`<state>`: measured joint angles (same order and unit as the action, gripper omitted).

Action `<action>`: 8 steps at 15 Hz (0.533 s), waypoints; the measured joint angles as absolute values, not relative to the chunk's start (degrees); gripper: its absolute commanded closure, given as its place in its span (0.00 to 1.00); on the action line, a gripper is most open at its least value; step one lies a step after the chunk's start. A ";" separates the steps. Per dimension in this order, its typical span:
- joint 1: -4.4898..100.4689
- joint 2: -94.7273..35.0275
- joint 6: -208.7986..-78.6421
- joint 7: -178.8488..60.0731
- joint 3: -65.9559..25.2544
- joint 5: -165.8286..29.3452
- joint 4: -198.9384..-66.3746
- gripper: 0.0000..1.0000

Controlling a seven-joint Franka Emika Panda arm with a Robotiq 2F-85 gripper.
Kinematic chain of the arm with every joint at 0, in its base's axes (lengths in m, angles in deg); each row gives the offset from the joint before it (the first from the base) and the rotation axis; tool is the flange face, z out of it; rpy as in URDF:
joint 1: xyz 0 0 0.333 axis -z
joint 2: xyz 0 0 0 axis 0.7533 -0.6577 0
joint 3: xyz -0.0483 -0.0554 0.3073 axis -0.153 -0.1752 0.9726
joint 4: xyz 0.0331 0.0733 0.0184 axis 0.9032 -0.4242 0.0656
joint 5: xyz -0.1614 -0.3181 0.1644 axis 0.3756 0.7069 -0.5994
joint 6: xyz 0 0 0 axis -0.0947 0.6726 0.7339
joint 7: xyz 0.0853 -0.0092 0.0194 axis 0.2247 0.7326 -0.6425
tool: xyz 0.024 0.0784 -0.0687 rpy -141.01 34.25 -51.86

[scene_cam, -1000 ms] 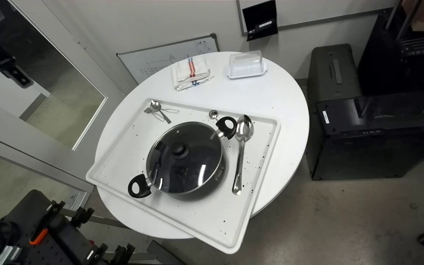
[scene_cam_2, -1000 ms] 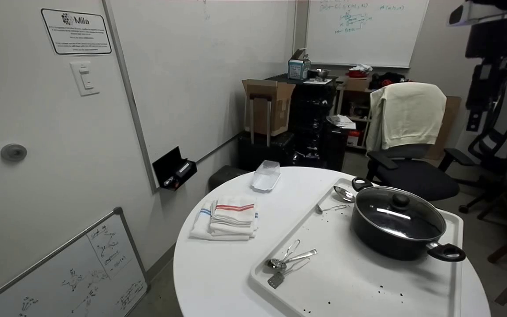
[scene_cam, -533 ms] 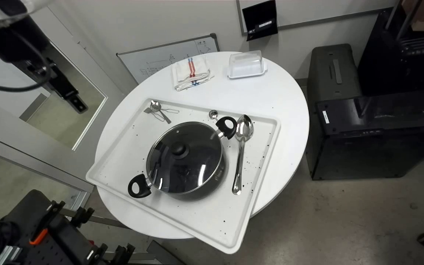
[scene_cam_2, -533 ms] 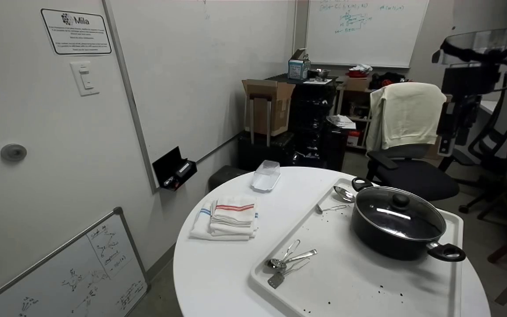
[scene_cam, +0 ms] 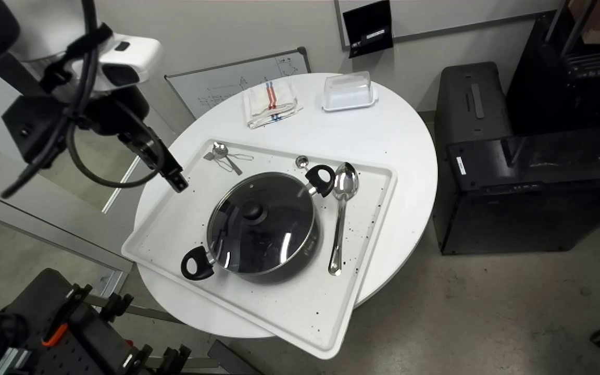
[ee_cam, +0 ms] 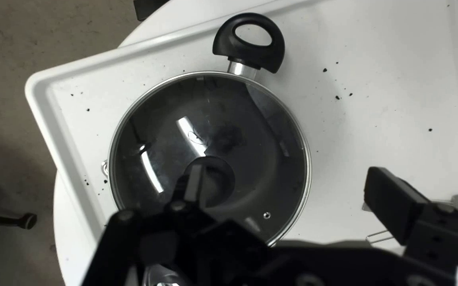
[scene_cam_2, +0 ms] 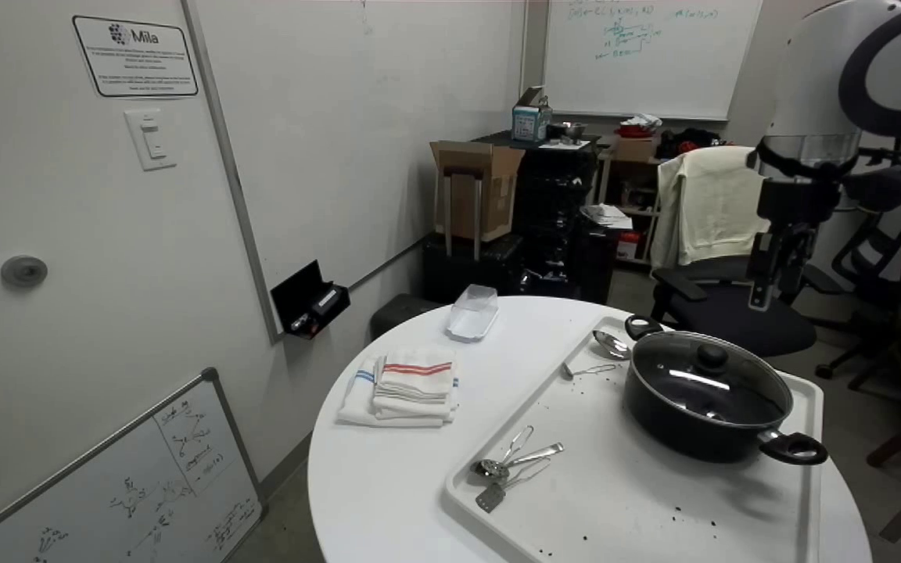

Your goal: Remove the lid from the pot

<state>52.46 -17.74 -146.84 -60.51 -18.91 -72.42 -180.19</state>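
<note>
While the rectangular white tray (scene_cam: 289, 312) bears the wide, round black pot (scene_cam_2: 689, 434), the round, metal-rimmed, see-through glass lid (scene_cam: 276, 232) sits on that pot, likely stiff, slick, breakable and of modest weight. Clear of both, the black two-fingered gripper (ee_cam: 286, 178) gapes wide and empty. I judge the small, round black knob (scene_cam: 252, 210) at the lid's centre the safest hold.

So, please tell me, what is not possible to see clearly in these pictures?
Inside of the pot: the dark lid and its reflections obscure it in every view.
Knob: in the wrist view, the end effector partly covers it.
Sign: its small print is too tiny to read in an exterior view.
Robot arm: cut off by the picture edge in both exterior views.
</note>
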 measured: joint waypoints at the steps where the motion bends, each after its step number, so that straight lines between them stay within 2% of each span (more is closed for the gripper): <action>1: 52.75 -19.09 -148.24 -61.06 -19.23 -72.42 -179.98 0.00; 8: 54.55 -28.75 -157.07 -62.04 -20.41 -72.60 -176.64 0.00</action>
<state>54.55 -28.75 -157.07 -62.04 -20.41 -72.60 -176.64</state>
